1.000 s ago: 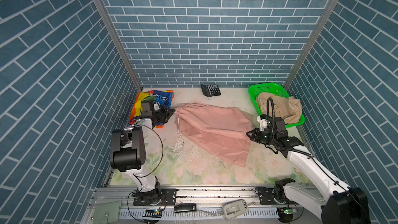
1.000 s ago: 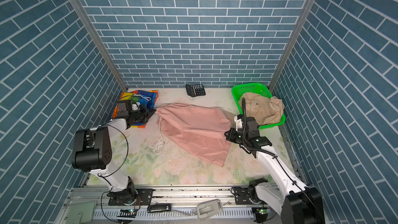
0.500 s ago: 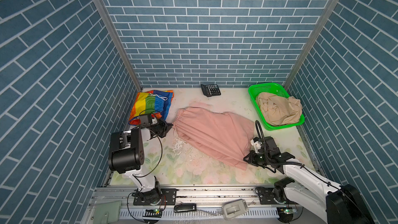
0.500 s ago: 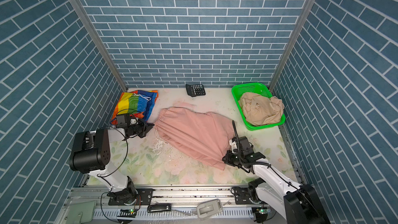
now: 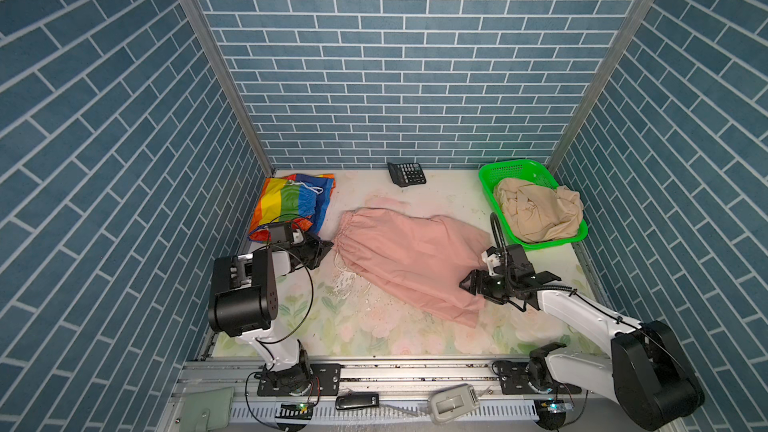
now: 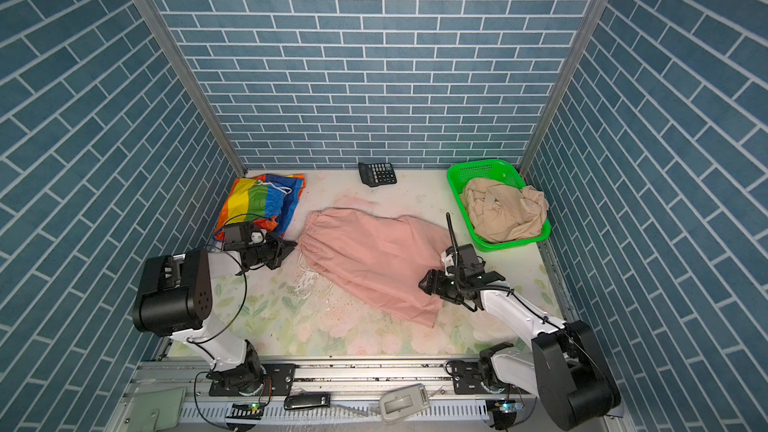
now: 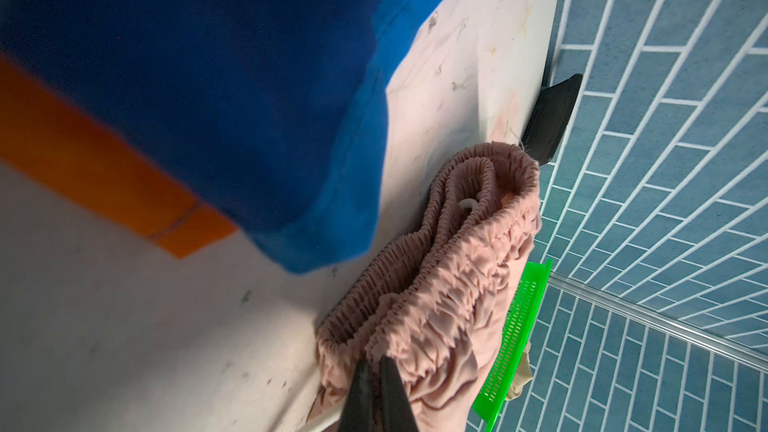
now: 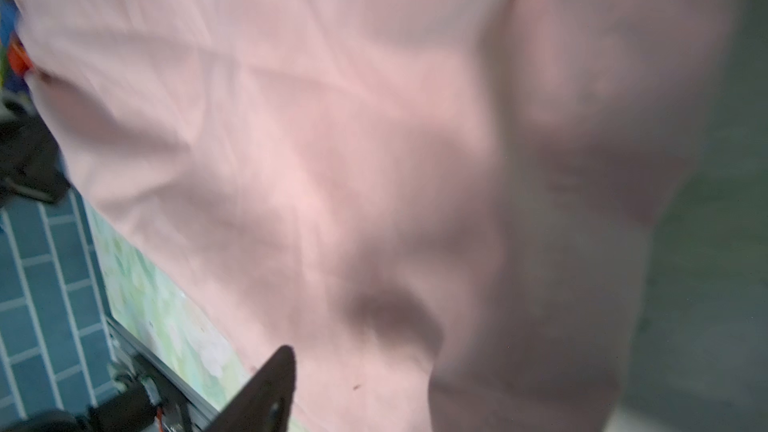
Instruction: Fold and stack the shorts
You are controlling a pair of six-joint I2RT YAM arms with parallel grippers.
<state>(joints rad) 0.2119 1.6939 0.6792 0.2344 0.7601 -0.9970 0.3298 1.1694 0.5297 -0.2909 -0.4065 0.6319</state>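
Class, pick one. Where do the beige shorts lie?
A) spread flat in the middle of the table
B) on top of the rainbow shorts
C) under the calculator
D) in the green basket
D: both top views show the beige shorts bunched up inside the green basket.

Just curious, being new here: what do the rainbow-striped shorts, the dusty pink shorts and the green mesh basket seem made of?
Rainbow-striped shorts: probably a slick synthetic; the stripes catch glare. Dusty pink shorts: soft matte woven cloth, perhaps cotton; it wrinkles and gathers at the waistband. Green mesh basket: rigid moulded plastic, evenly perforated.
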